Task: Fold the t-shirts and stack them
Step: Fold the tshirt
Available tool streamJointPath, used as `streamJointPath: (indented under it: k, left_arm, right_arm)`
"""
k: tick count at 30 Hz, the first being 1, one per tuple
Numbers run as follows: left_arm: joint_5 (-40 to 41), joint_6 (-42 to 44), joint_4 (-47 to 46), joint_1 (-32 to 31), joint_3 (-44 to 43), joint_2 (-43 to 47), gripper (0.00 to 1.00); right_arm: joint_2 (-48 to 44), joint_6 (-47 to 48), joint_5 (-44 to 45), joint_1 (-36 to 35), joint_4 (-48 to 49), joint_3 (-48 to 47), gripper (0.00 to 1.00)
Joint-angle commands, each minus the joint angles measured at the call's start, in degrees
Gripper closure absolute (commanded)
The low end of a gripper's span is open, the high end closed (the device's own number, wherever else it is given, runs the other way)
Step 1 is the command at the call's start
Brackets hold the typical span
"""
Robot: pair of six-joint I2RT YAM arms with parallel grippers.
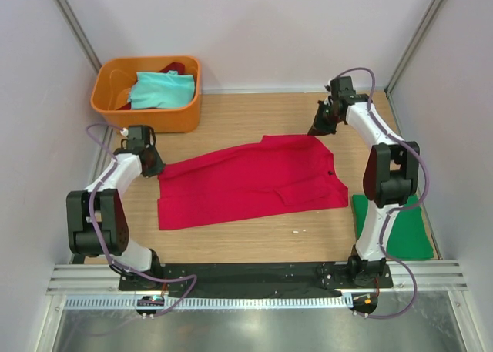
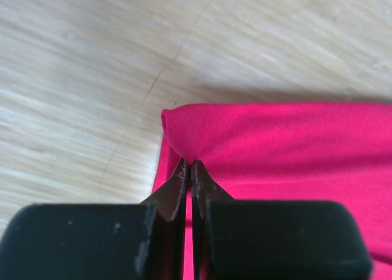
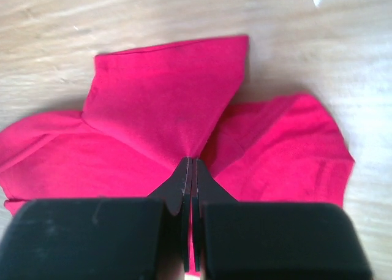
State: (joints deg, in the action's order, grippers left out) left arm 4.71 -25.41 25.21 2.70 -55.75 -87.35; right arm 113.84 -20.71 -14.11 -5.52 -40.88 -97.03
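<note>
A red t-shirt [image 1: 246, 179] lies spread across the middle of the wooden table. My left gripper [image 1: 156, 165] is shut on its far left corner; in the left wrist view the cloth [image 2: 275, 145] bunches at my fingertips [image 2: 192, 165]. My right gripper [image 1: 316, 130] is shut on the shirt's far right corner; in the right wrist view a fold of red cloth [image 3: 165, 96] rises from my fingertips [image 3: 191, 162]. A folded green t-shirt [image 1: 400, 227] lies at the right edge of the table.
An orange bin [image 1: 181, 115] at the back left holds a teal shirt [image 1: 160, 90] and a dark red one [image 1: 174, 67]. A small white scrap [image 1: 299, 231] lies on the wood near the shirt's front edge. Walls enclose the table on three sides.
</note>
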Motion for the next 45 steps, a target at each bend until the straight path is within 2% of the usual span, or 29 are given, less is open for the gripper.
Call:
streamJointPath:
  k: [1, 12, 35, 41, 45]
  left_arm:
    - [1.3, -1.0, 2.3, 0.2, 1.2, 3.2, 1.0]
    - [3.5, -1.4, 5.0, 0.3, 1.5, 3.9, 1.0]
    - [4.7, -2.5, 8.4, 0.3, 1.3, 0.3, 1.0]
    - [4.2, -2.7, 8.4, 0.3, -0.6, -1.2, 1.0]
    - [4.6, -3.2, 7.2, 0.3, -1.5, 1.0, 1.0]
  right_arm:
    - [-5.0, 0.7, 0.2, 1.1, -1.7, 2.6, 0.99]
    - [-10.7, 1.2, 2.4, 4.5, -1.5, 11.7, 0.99]
    - [-8.1, 1.0, 2.9, 4.8, -1.6, 14.9, 0.99]
    - [-7.2, 0.6, 2.7, 4.7, -1.3, 14.1, 0.99]
    - [-7.5, -0.8, 2.9, 4.8, -0.1, 10.9, 0.99]
